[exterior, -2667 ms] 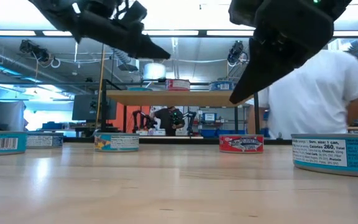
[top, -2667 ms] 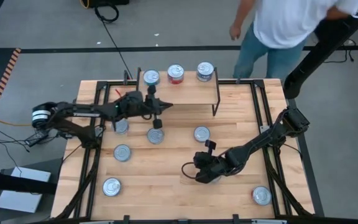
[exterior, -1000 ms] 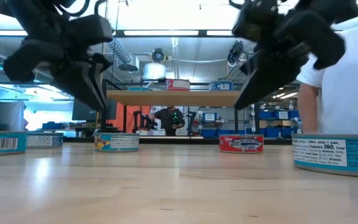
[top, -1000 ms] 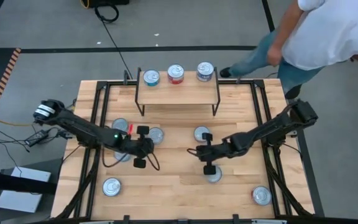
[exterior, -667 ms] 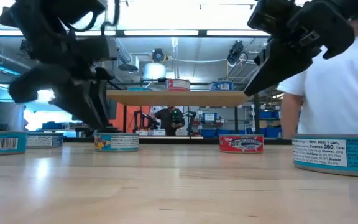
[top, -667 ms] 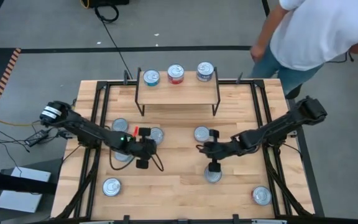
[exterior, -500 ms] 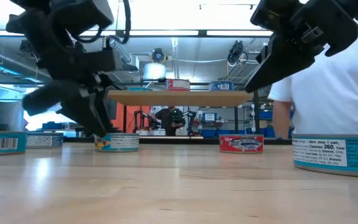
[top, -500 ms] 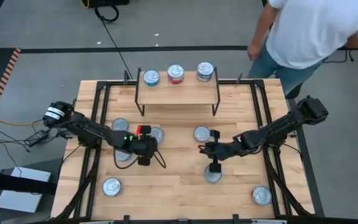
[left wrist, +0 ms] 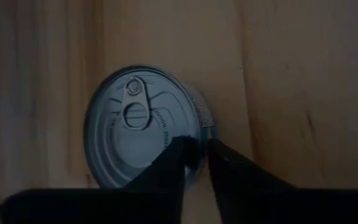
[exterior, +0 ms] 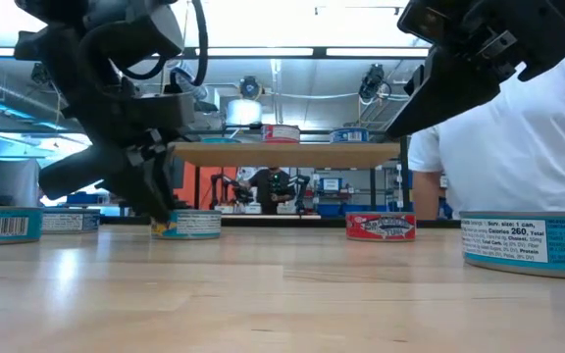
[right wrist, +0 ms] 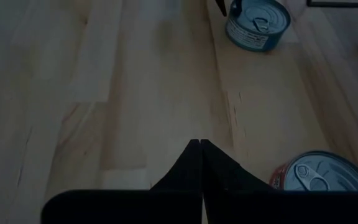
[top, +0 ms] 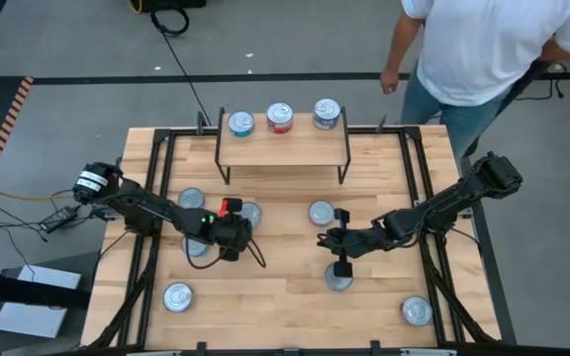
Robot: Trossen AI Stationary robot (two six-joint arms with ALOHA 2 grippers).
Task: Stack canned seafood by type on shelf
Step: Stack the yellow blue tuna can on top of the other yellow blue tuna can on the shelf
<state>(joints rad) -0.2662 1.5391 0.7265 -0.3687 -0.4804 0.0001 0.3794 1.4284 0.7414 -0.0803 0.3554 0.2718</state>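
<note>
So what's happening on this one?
The left gripper is down over a tin on the table, its fingers pinching the rim. The right gripper hovers shut and empty over bare wood. Three tins already sit on the shelf; several more lie around. A person stands behind.

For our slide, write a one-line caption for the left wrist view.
Left gripper fingers pinch the rim of a silver-lidded can on the wooden tabletop.

Overhead light lay bright and even across the table (top: 285,297), with short soft shadows. At table height, ceiling strip lights (exterior: 292,51) glared white and left the arms in silhouette. Both wrist pictures were dim, their near fingers blurred.
</note>
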